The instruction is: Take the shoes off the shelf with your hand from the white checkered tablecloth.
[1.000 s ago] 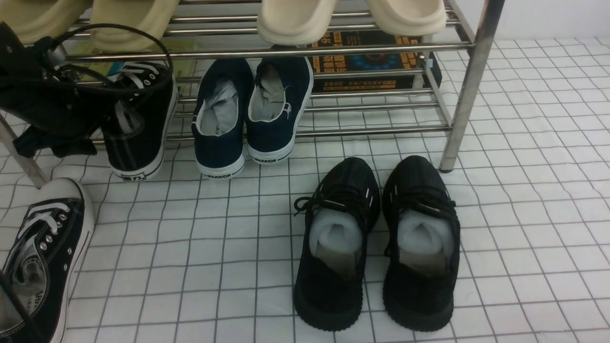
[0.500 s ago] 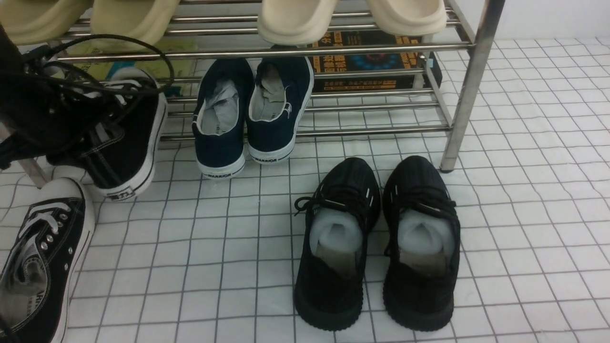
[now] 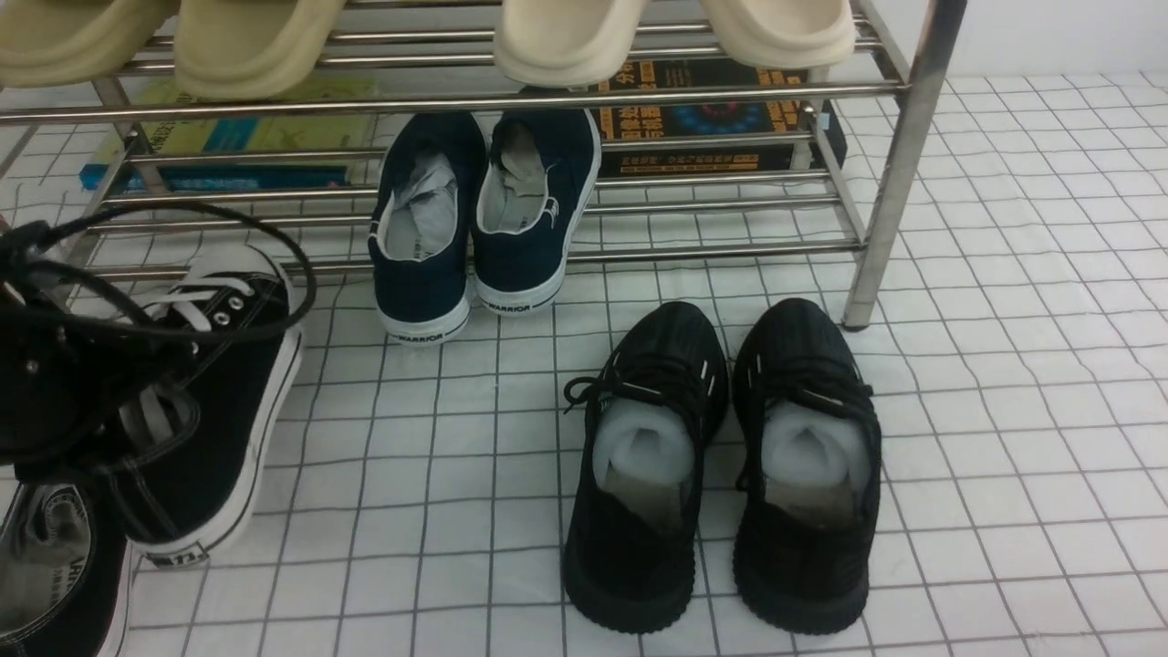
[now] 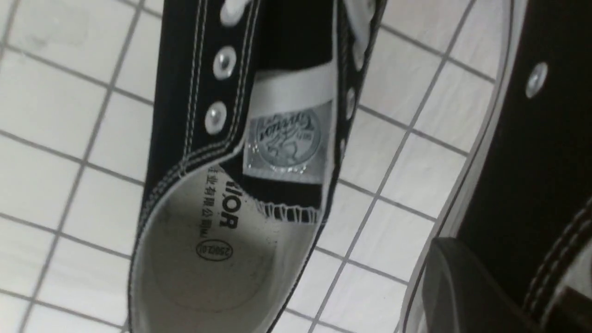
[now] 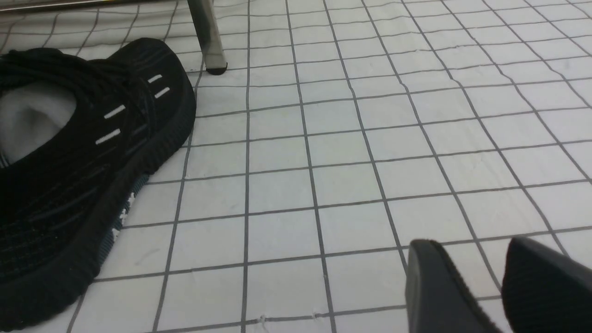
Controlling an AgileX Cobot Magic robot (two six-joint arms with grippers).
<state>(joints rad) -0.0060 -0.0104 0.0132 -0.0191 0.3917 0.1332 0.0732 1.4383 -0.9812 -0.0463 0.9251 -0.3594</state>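
One black canvas shoe [image 3: 219,429] with white laces is off the shelf [image 3: 566,96] and sits tilted, low over the white checkered tablecloth [image 3: 411,474] at the left. My left gripper [image 3: 137,429], trailing black cables, is shut on the shoe's side wall; in the left wrist view one finger [image 4: 462,286] presses the outside of that shoe [image 4: 532,162]. Its mate [image 3: 55,566] lies on the cloth just beside it, seen open-topped [image 4: 231,185] in the left wrist view. My right gripper [image 5: 481,263] hovers open over bare cloth, holding nothing.
Navy slip-ons [image 3: 484,219] stand on the shelf's bottom tier, with cream slippers [image 3: 566,36] on the tier above and books [image 3: 712,119] behind. A pair of all-black knit sneakers [image 3: 721,456] stands on the cloth in front of the right shelf leg [image 3: 894,182].
My left gripper shut on the canvas shoe on the bottom tier and has drawn it off the shelf, toward the camera, next to its mate. The right side is unchanged.
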